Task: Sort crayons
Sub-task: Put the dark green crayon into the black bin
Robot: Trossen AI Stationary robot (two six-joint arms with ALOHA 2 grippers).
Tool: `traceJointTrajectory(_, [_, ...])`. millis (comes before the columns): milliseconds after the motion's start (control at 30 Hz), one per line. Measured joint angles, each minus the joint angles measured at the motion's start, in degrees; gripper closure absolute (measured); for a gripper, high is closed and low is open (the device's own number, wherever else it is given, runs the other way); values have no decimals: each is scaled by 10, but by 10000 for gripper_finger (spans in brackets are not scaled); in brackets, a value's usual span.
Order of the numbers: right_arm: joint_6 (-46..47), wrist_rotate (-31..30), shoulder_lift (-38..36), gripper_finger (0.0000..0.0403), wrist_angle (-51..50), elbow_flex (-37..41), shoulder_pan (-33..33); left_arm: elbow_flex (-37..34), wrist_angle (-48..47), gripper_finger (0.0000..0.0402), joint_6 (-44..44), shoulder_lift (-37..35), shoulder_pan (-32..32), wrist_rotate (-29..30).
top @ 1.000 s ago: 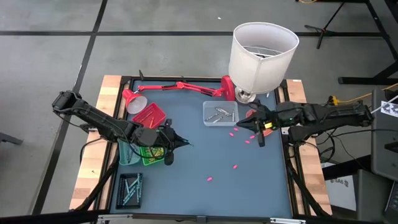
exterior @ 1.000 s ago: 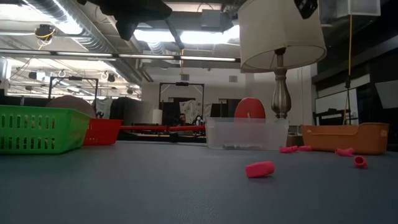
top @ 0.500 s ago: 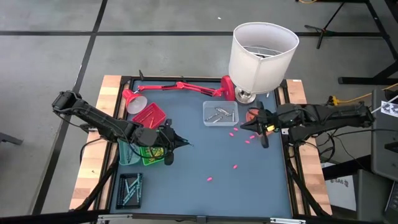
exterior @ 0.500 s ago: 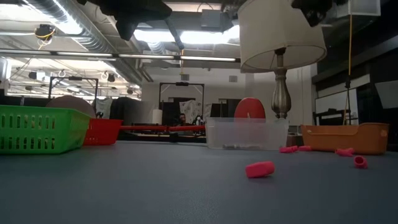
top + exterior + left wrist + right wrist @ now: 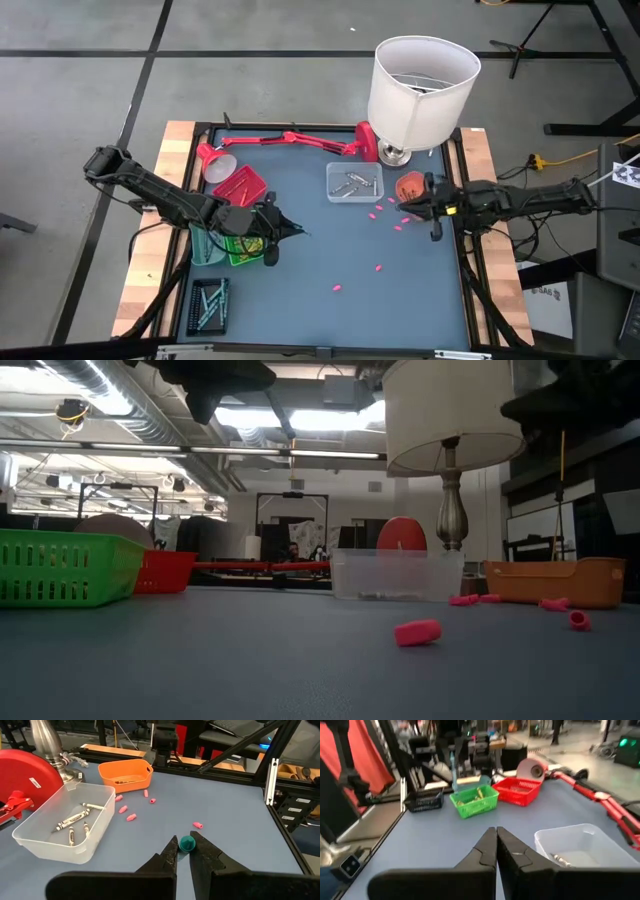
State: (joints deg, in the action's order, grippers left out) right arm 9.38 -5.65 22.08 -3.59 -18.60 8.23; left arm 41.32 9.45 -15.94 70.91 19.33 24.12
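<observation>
My left gripper [image 5: 290,232] hovers by the green tray [image 5: 243,248] at the table's left and is shut on a teal crayon [image 5: 187,843]. My right gripper [image 5: 433,222] is shut and empty above the table's right edge, beside the orange tray [image 5: 410,187]; its closed fingers show in the right wrist view [image 5: 496,846]. Grey crayons [image 5: 75,820] lie in the clear tray [image 5: 354,183]. More crayons lie in the black tray [image 5: 208,304] and the green tray [image 5: 474,801]. Small pink bits [image 5: 385,216] lie loose on the mat. My left gripper pinches the teal crayon between its two fingertips; only the crayon's round end [image 5: 186,841] shows, seen end-on. The fingers point toward the table's right, slanting a little down. The crayon is lifted clear of the table.
A table lamp with a white shade [image 5: 422,85] stands at the far right, its metal foot [image 5: 47,740] beside a red disc base [image 5: 22,772]. A red desk lamp [image 5: 290,140] lies along the far edge. A red tray [image 5: 240,186] and a teal tray [image 5: 205,245] stand at the left.
My right gripper has drawn back toward the table's right edge, its fingertips still by the pink bits and the orange tray.
</observation>
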Motion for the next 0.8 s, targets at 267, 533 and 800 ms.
traceJointTrajectory(267, [-37, -43, -168, 398, -1, 62, 0, 0, 0, 389, 0, 0, 0, 0])
traceJointTrajectory(533, [-60, -23, -217, 398, -19, 77, 0, 0, 1, 389, -2, 0, 1, 0])
traceJointTrajectory(800, [-52, -33, -219, 398, 57, 153, 0, 0, -4, 389, -4, -2, 4, -60])
